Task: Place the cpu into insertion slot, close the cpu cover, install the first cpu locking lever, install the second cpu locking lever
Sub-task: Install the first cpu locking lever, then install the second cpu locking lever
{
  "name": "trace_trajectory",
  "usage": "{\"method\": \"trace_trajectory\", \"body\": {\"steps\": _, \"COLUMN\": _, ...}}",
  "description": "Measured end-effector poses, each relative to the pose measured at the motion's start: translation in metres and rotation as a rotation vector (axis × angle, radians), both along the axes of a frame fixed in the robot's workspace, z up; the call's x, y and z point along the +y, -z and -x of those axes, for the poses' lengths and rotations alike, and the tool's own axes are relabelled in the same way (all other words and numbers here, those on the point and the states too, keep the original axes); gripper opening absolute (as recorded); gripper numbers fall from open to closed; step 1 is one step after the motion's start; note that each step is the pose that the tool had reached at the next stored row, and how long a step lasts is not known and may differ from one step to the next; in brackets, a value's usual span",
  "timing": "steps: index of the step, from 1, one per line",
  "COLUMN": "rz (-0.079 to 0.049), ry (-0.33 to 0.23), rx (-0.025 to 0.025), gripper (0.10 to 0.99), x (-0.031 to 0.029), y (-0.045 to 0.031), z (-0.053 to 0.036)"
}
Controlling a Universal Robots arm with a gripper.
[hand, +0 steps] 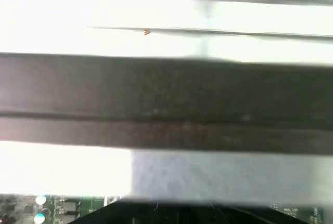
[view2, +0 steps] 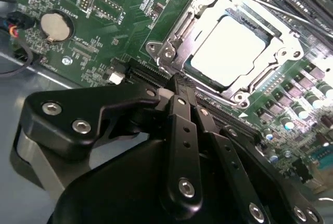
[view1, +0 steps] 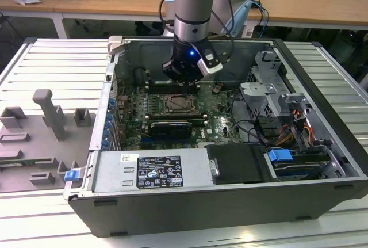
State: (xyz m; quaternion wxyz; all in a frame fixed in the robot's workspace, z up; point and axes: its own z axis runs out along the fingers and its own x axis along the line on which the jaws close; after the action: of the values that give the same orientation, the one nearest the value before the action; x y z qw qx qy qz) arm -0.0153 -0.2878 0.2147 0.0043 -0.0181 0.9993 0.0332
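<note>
The cpu [view2: 229,47] lies flat in the socket on the green motherboard, its pale metal top showing. The cpu cover [view2: 171,52], a silvery frame, lies down around it. In the exterior view the socket [view1: 175,105] sits mid-board inside the open computer case. My gripper [view2: 178,84] hangs just above the board beside one corner of the socket, its black fingers [view2: 182,104] pressed together with nothing between them. In the exterior view the gripper [view1: 183,82] hovers just behind the socket. I cannot tell how the locking levers stand.
Memory slots [view2: 291,0] run along the socket's far side. A round coin battery [view2: 54,25] sits on the board. The case wall [view1: 190,44], a drive cage [view1: 270,92] and cables at the exterior view's right hem the board in. A grey fixture tray [view1: 40,133] lies outside.
</note>
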Motion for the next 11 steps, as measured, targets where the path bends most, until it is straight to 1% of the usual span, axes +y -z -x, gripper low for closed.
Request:
{"method": "trace_trajectory", "body": {"steps": 5, "rz": 0.000, "ry": 0.000, "rx": 0.0001, "gripper": 0.106, "x": -0.0010, "y": -0.0001, "z": 0.0000}}
{"method": "trace_trajectory", "body": {"steps": 11, "rz": 0.000, "ry": 0.000, "rx": 0.0000, "gripper": 0.106, "x": -0.0073, "y": -0.0001, "z": 0.0000}}
